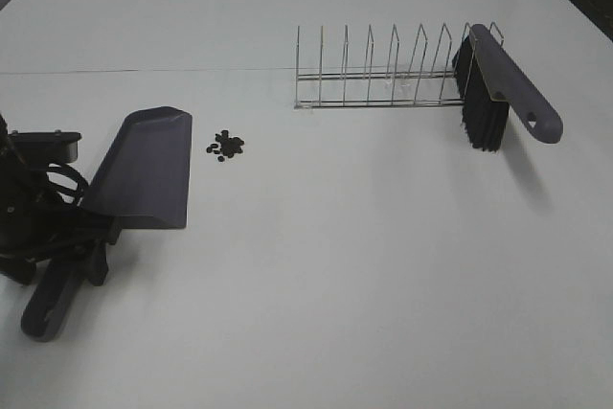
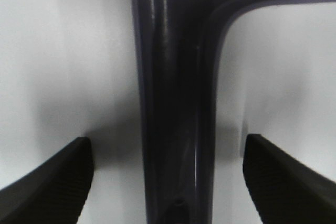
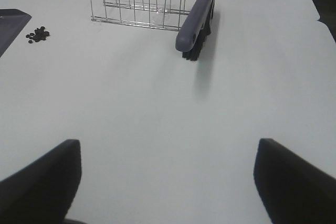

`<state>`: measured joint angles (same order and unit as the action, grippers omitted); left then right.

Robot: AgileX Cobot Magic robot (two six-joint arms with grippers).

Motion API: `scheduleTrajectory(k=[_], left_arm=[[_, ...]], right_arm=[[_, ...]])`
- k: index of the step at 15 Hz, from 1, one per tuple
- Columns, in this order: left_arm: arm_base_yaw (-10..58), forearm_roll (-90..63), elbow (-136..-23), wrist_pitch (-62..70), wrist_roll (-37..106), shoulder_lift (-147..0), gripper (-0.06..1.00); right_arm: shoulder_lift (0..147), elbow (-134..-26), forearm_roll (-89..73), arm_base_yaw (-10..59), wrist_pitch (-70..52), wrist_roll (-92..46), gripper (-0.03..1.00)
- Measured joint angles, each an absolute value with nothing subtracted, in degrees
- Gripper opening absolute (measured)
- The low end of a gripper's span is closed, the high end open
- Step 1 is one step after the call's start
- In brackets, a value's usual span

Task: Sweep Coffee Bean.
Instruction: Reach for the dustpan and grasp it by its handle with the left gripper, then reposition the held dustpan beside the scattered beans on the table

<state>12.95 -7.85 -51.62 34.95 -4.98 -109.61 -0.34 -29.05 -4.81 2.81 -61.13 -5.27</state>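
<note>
The coffee beans lie in a small dark cluster on the white table, just right of the dustpan. They also show in the right wrist view. My left gripper is open and straddles the dustpan's handle, with both fingers clear of it. The brush leans against the right end of the wire rack, bristles down. My right gripper is open and empty, well short of the brush, and is out of the exterior view.
The wire rack stands at the back of the table, right of the middle. The dustpan's corner shows in the right wrist view. White table surface stretches between the dustpan and the brush.
</note>
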Motion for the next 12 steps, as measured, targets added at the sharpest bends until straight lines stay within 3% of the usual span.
scheduleTrajectory(k=[5,8,12], left_arm=[[13.0,-7.4,-51.6,33.5,-5.0,-109.8,0.54],[13.0,-7.4,-51.6,33.4,-6.0,-109.8,0.31],[13.0,-7.4,-51.6,33.3,-9.4,-109.8,0.32]], right_arm=[[-0.3,-29.0,-4.8,2.8,-61.1,-5.3,0.75],[-0.3,-29.0,-4.8,2.8,-61.1,-5.3,0.75],[-0.3,-29.0,-4.8,2.8,-61.1,-5.3,0.75]])
